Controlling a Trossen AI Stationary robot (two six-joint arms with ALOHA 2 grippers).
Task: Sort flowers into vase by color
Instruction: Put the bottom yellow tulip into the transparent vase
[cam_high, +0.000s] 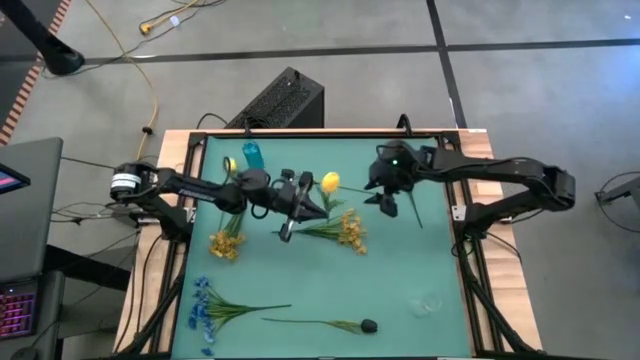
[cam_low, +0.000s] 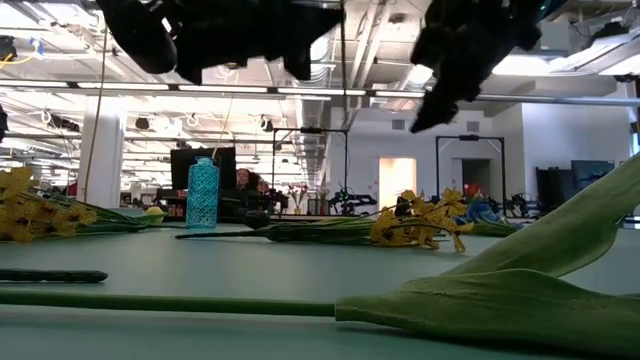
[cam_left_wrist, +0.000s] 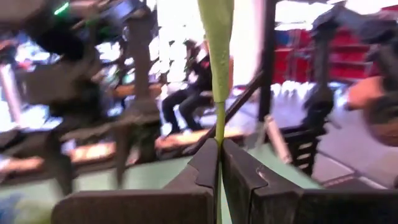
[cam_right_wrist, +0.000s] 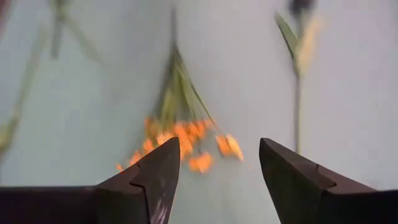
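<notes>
- The left gripper (cam_high: 312, 207) is shut tight on the thin green stem of a yellow bud (cam_high: 329, 182), held up off the table; no flower can be seen in the blue vase (cam_high: 252, 155) yet.
- The vase stands behind this gripper, near the far edge.
- Still lying flat: yellow sprigs (cam_high: 350, 231) just beside it, more yellow (cam_high: 226, 243), blue ones (cam_high: 203, 303) and a dark bud (cam_high: 369, 325) well apart.
- The right gripper (cam_high: 386, 203) hangs open and empty — nothing blocks the way.
</notes>
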